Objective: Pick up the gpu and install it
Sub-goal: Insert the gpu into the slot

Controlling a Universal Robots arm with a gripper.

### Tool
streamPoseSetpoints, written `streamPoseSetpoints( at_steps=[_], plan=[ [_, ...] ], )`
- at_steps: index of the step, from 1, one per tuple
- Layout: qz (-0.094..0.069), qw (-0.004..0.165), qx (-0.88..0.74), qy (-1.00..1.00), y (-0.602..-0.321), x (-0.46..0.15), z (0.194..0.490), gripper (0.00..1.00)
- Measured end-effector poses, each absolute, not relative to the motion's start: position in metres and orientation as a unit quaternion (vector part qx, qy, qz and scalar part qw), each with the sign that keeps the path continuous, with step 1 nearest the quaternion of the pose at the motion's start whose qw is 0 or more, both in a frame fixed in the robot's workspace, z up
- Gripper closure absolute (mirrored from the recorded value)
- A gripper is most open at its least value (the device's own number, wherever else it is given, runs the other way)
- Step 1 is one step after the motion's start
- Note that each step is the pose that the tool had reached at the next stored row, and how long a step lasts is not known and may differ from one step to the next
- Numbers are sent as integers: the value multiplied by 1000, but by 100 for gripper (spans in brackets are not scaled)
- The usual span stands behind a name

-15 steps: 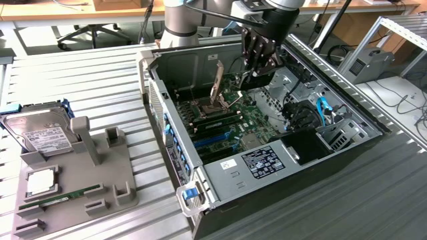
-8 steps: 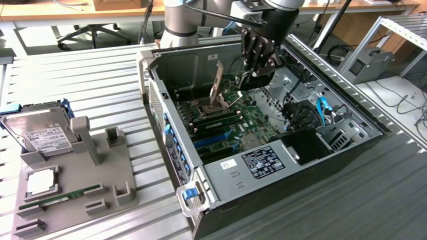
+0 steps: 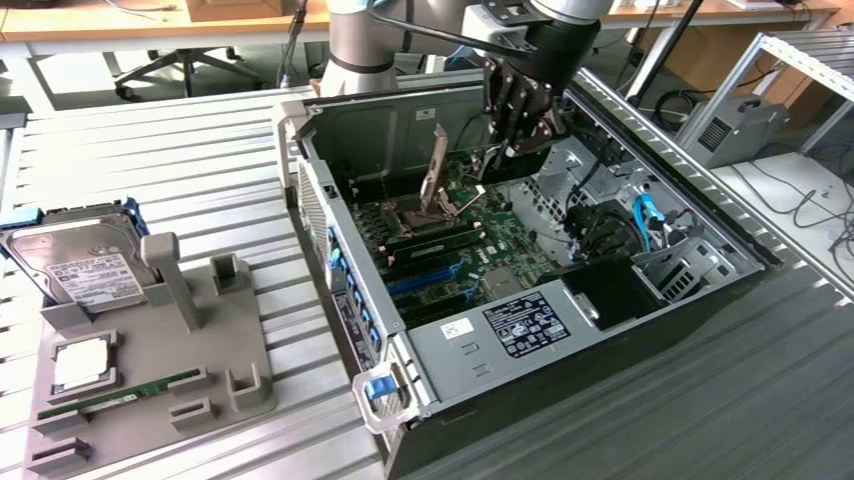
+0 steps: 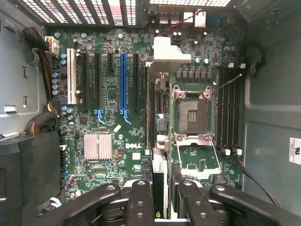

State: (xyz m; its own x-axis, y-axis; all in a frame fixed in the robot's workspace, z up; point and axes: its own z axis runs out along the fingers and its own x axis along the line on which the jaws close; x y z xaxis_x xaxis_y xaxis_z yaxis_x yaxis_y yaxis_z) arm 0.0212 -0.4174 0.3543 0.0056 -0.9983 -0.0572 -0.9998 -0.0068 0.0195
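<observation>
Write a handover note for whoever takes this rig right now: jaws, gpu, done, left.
Gripper: jaws shut on the gpu, which hangs edge-on inside the open PC case.
Gpu: lifted, above the motherboard next to the CPU socket, not in any slot.
Done: the pick-up.
Left: the install; the blue slot and the black ones beside it are unfilled.
The holder at the exterior view's left carries the hard drive and RAM stick.

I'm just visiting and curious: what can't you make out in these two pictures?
gpu: wrist view, edge-on in the pincer; its faces are hidden.
Slot beneath it: exterior view, hidden by the pincer.
Hard drive label: exterior view, print too small.
Case front: exterior view, facing away.
</observation>
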Motion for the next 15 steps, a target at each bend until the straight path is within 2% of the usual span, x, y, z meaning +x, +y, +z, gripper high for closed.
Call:
streamPoseSetpoints(
  at_steps=[15],
  plan=[
    [27, 13, -709, 705, -421, 21, 354, 74]
  ],
)
